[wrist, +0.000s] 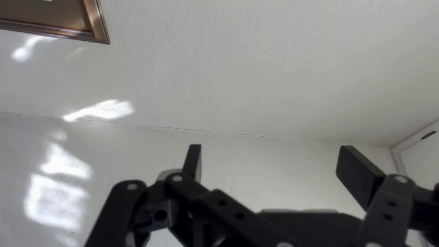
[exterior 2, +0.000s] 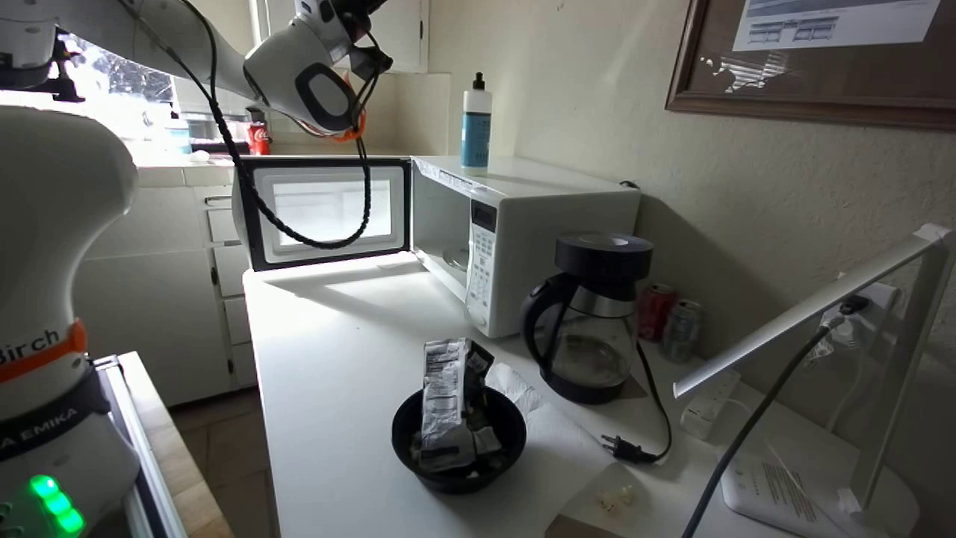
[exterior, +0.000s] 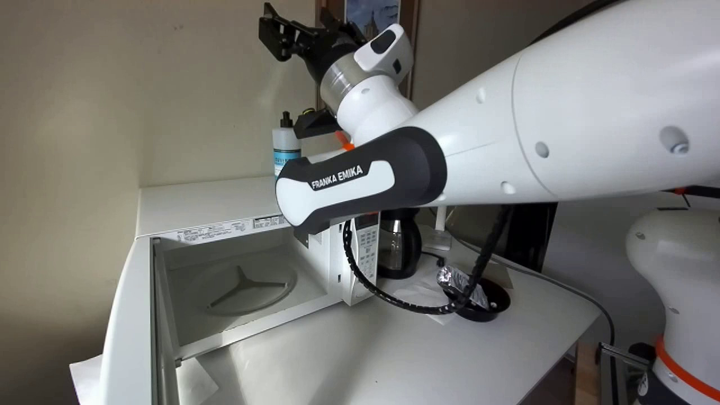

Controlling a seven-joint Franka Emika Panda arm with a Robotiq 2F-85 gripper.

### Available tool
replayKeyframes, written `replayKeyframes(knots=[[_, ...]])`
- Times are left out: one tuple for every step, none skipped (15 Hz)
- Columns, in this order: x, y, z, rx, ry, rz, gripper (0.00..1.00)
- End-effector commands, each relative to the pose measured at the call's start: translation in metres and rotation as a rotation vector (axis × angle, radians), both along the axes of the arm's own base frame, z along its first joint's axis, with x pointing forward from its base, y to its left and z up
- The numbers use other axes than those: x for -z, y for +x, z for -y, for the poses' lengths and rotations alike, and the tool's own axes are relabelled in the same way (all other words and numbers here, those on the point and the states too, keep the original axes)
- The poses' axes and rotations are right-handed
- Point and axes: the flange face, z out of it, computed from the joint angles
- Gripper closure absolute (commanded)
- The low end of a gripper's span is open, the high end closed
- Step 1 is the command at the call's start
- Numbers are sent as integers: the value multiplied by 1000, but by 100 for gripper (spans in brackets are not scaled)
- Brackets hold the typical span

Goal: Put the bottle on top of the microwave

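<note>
The bottle (exterior: 287, 151), clear with a blue label and a dark cap, stands upright on top of the microwave (exterior: 208, 205). In an exterior view the bottle (exterior 2: 476, 134) is near the front edge of the top of the microwave (exterior 2: 567, 232). The microwave's white door is swung open and its cavity shows a turntable support. My gripper (exterior: 274, 35) is raised high above the microwave, apart from the bottle. In the wrist view my gripper (wrist: 269, 154) is open with wide-spread fingers and nothing between them. The bottle is out of the wrist view.
A kettle (exterior 2: 590, 321) stands beside the microwave. A black bowl (exterior 2: 459, 478) with a crumpled bag is on the white table (exterior 2: 336, 418). A lamp (exterior 2: 896, 336), cords and cans (exterior 2: 657, 310) are farther along. A picture frame (wrist: 99, 31) hangs on the wall.
</note>
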Motion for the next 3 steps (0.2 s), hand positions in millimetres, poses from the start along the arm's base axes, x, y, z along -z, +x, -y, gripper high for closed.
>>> replayKeyframes(knots=[[-37, -36, 24, 33, -115, -88, 0], [-27, -19, 10, 16, -70, -26, 0], [-36, -24, 15, 21, -65, -27, 0]])
